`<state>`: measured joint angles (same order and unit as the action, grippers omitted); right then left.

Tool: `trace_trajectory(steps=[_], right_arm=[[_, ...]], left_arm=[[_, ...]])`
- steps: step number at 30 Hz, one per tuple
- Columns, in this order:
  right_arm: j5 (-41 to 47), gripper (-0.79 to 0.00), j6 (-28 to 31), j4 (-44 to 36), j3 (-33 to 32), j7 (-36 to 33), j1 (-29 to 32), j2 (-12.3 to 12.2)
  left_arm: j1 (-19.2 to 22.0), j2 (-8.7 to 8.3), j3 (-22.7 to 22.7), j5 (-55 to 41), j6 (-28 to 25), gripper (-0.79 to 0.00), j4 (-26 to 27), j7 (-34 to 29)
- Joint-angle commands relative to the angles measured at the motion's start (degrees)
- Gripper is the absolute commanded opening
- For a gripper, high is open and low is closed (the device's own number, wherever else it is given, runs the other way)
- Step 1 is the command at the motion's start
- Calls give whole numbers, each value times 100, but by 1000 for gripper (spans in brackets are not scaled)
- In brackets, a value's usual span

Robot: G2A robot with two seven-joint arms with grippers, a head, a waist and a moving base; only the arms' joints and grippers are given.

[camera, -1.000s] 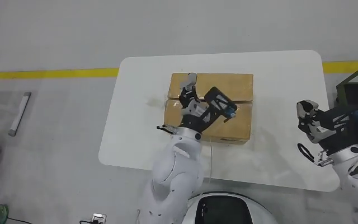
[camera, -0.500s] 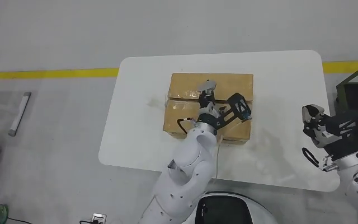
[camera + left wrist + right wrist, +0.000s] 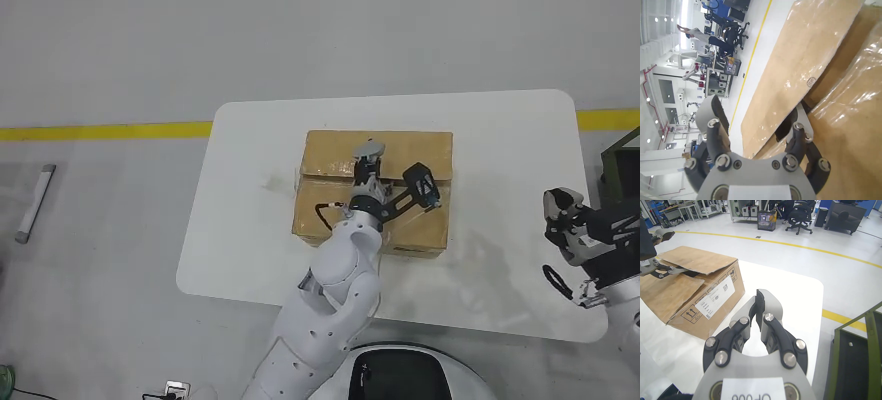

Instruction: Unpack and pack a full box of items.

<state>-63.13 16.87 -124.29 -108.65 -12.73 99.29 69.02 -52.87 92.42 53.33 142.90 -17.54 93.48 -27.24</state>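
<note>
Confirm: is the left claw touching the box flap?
Touching. Left wrist view: one finger of the left claw is tucked under the flap, against its edge at the seam.

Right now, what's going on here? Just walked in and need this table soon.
The left gripper is open at the top seam of the cardboard box, one finger tucked under a flap, the other above it. The flap is only slightly lifted. The right gripper is shut and empty, off to the box's side.
</note>
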Motion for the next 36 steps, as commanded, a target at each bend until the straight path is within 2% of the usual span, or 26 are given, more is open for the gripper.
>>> trace_trajectory(steps=[1, 8, 18, 19, 20, 22, 26, 36], right_arm=[[4, -785, -7, -2, 8, 2, -1, -1], [9, -785, -34, -34, 43, -9, 16, -3], [29, -785, -54, -111, -12, 14, 96, -7], [18, -785, -52, -121, -21, 18, 103, -8], [18, -785, -52, -130, -24, 20, 111, -8], [17, -785, -48, -159, -28, 26, 128, -9], [23, -785, -46, -211, -31, 47, 159, -9], [202, -785, -60, -243, -104, 75, 304, -2]], left_arm=[[-63, -15, 18, 60, -65, -785, 44, 90], [-371, -69, 139, 203, -248, -785, 328, 191], [-1023, -156, 152, 513, -493, -785, 1152, 229], [-1049, -157, 150, 537, -475, -480, 1197, 219], [-1056, -155, 153, 550, -423, 0, 1230, 201], [-977, -137, 161, 538, -317, 0, 1220, 161], [-517, -73, 105, 560, -138, 0, 1012, 204], [1140, 234, -74, 112, 464, 0, -461, 190]])
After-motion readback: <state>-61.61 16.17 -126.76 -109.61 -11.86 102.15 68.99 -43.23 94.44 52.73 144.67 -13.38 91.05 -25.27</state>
